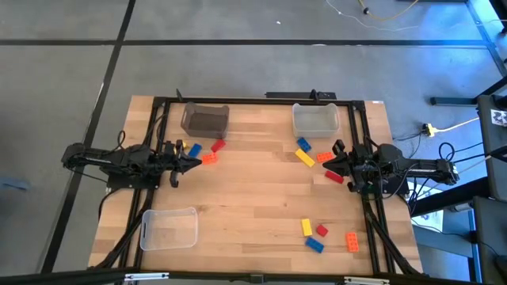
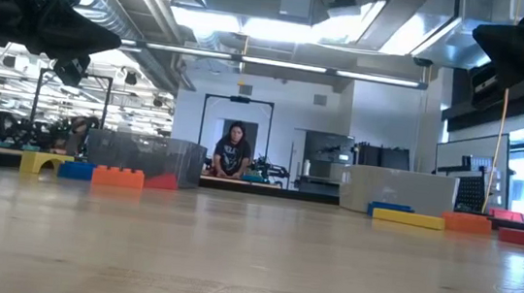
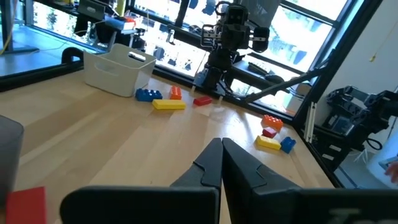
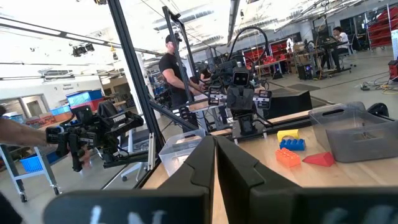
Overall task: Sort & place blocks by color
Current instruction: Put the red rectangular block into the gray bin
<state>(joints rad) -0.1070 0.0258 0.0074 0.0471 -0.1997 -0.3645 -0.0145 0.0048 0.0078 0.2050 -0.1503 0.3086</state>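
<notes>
While my left gripper (image 1: 192, 164) and right gripper (image 1: 327, 165) hover at the table's sides, fingers pressed together and empty, small studded plastic blocks (image 1: 209, 153) in 4 colours lie scattered on the wooden table (image 1: 253, 198) near 3 plastic bins (image 1: 315, 119).

We saw two matte black arms built of blocky jointed segments, each slim along its length and bulkier at the wrist. The left gripper (image 3: 221, 163) ended in two dark, angular fingers (image 3: 208, 167) that tapered to narrow tips; the right gripper (image 4: 215, 160) had the same wedge-shaped pair. Black cables trailed from both arm bases along the dark metal frame (image 1: 261, 100).
</notes>
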